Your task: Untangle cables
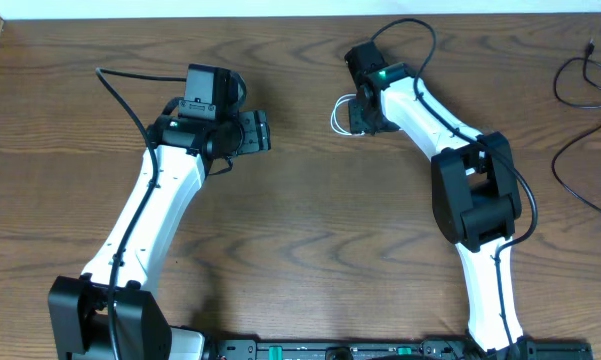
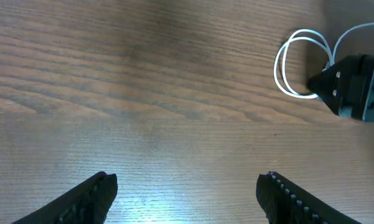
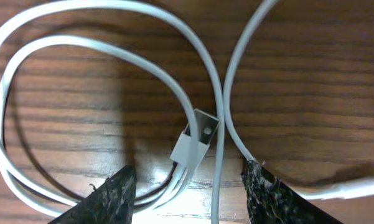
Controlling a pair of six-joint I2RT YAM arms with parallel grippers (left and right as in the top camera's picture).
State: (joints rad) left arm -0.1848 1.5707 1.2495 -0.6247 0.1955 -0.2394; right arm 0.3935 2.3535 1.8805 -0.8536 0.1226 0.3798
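The white cable (image 1: 335,116) lies in loops on the wooden table at upper centre. My right gripper (image 1: 353,113) is down over it. In the right wrist view that gripper (image 3: 191,169) is open, its fingers astride several white cable (image 3: 68,39) strands and a small white plug (image 3: 195,144); the right fingertip (image 3: 255,177) touches one strand. A thin dark line beside those strands may be shadow or cable. A thin black cable (image 1: 577,78) lies far right, apart from the white one. My left gripper (image 1: 259,131) (image 2: 188,180) hovers open and empty, left of the white cable (image 2: 276,67).
The right gripper's black body (image 2: 351,87) shows at the right edge of the left wrist view. The table's back edge (image 1: 280,20) runs along the top. More thin black wire (image 1: 570,185) curves off the right side.
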